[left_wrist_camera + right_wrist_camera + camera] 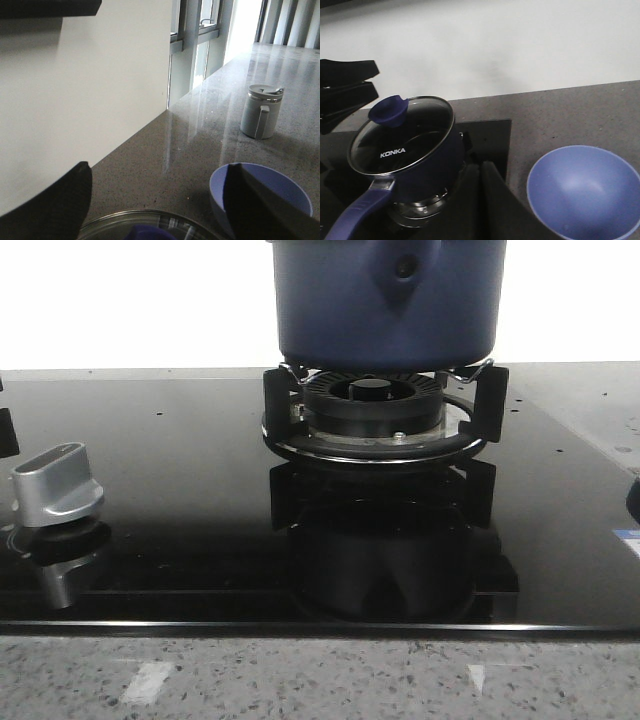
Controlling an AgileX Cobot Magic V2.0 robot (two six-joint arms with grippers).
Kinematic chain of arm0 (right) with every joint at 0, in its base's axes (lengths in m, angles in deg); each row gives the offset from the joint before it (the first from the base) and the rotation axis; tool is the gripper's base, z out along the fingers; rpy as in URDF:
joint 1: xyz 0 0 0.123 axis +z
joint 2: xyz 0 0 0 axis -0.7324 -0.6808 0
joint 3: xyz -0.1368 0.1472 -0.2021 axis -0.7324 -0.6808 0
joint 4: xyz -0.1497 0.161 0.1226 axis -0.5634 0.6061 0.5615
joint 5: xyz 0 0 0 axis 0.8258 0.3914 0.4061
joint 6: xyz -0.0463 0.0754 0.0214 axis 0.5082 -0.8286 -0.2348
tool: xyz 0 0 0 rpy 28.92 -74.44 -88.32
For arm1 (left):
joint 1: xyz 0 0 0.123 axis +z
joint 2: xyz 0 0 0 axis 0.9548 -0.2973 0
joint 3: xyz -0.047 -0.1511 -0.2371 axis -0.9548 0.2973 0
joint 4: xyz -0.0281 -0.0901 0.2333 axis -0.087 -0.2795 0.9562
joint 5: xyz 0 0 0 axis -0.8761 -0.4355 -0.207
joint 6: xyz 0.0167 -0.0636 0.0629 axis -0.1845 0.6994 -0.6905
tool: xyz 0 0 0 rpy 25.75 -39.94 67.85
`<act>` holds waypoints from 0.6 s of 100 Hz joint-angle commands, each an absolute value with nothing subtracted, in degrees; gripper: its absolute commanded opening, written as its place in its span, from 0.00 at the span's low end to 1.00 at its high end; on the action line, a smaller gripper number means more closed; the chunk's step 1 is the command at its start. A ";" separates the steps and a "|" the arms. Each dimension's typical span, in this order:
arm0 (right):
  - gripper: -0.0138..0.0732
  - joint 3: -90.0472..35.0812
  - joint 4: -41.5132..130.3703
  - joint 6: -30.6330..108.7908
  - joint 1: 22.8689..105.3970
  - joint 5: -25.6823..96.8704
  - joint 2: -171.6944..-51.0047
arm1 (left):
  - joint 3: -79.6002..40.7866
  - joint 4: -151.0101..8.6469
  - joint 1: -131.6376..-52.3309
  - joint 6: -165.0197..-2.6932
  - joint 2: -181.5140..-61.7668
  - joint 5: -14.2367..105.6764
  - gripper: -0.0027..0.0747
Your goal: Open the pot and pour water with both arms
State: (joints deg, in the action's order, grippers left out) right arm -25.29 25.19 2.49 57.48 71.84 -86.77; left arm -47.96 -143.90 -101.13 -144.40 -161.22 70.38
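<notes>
Pot on the burner, lid on.
We saw the dark navy-blue round pot (388, 302) on the black gas burner (378, 410), glass lid (402, 135) closed, handle (357, 210) pointing toward the front; we couldn't tell either gripper's spread.

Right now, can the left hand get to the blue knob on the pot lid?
Probably yes. The left hand hovers right above the glass lid, with the knob just below and nothing between them.
</notes>
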 commanded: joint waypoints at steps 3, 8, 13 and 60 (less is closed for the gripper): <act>0.08 -24.33 19.82 3.00 57.68 67.52 -86.20 | -49.77 -146.45 -100.36 -144.49 -155.69 71.18 0.55; 0.08 -24.81 18.02 3.00 57.68 67.25 -84.97 | -49.31 -146.22 -100.26 -144.37 -154.12 69.92 0.48; 0.08 -25.55 16.62 3.00 57.68 67.13 -83.53 | -48.55 -146.06 -100.26 -144.27 -152.15 67.47 0.43; 0.08 -42.32 12.62 3.00 57.68 63.04 -63.97 | -22.10 -144.10 -100.26 -144.27 -121.54 35.81 0.10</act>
State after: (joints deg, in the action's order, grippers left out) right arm -40.74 14.26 2.49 57.48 68.82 -65.51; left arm -25.76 -142.30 -100.57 -144.40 -128.65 40.98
